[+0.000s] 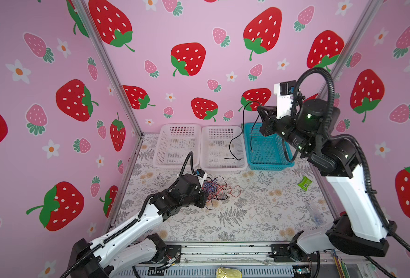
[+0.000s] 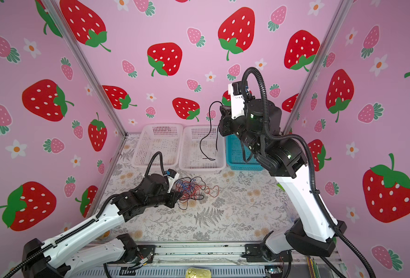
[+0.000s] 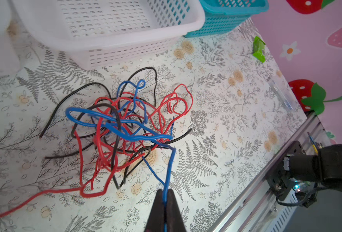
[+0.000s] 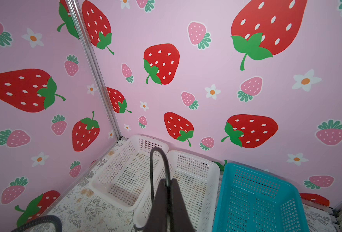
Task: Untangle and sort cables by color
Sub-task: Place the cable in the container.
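A tangle of red, blue and black cables [image 1: 214, 190] [image 2: 190, 189] [image 3: 126, 124] lies on the floral table in front of the baskets. My left gripper [image 3: 164, 193] [image 1: 205, 192] sits low at the tangle's left edge, shut on a blue cable [image 3: 169, 170] that runs taut back into the heap. High over the baskets, my right gripper [image 4: 167, 182] [image 1: 259, 109] [image 2: 221, 110] is shut on one black cable [image 1: 230, 144] [image 4: 151, 174]. That cable arcs out of the jaws and hangs down, its lower end resting in the middle white basket [image 1: 221, 127].
Three baskets line the back wall: a white one [image 1: 180, 125] on the left, the middle white one, and a teal one [image 1: 266, 166] on the right. A green packet [image 1: 304, 183] and a clear plastic piece [image 1: 314, 214] lie near the right wall. A metal rail [image 1: 223, 250] runs along the front.
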`<action>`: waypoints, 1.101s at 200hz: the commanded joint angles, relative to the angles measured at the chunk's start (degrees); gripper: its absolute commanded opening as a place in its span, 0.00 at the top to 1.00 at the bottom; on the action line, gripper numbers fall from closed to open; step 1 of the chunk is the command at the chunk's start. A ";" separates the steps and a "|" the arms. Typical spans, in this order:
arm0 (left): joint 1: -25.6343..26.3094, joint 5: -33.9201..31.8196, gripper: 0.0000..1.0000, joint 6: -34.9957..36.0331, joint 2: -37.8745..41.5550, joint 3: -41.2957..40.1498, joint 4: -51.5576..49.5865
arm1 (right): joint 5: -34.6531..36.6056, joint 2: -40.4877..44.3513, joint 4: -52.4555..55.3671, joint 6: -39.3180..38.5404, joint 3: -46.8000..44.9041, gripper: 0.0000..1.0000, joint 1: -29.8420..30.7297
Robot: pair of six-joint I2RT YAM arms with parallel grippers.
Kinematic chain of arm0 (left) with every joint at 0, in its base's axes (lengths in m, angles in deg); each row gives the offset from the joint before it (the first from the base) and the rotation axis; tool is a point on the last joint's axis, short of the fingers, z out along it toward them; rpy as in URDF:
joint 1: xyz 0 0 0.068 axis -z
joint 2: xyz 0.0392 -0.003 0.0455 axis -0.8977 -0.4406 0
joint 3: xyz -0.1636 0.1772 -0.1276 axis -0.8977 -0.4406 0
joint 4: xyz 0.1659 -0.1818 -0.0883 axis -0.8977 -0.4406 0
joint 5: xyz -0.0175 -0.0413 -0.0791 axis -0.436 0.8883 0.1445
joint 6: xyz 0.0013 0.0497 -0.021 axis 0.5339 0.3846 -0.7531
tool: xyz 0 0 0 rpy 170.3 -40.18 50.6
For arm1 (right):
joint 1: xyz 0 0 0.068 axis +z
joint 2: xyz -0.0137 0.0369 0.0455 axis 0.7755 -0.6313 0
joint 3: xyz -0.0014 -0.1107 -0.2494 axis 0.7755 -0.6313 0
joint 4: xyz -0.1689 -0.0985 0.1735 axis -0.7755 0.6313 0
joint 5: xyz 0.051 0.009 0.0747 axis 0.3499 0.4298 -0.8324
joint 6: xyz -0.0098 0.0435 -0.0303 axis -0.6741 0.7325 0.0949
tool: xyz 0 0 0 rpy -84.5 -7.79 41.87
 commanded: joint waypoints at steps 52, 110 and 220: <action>0.43 3.42 1.00 5.75 -0.47 -1.84 7.12 | -10.42 -6.77 -4.70 1.06 2.83 1.00 -7.19; 0.70 8.83 1.00 13.47 -1.58 1.28 1.33 | -16.02 -12.68 -6.71 2.82 2.73 1.00 -11.71; 2.00 6.50 1.00 14.69 3.82 -1.87 0.06 | -16.69 -19.63 -13.47 4.85 -8.38 1.00 -13.85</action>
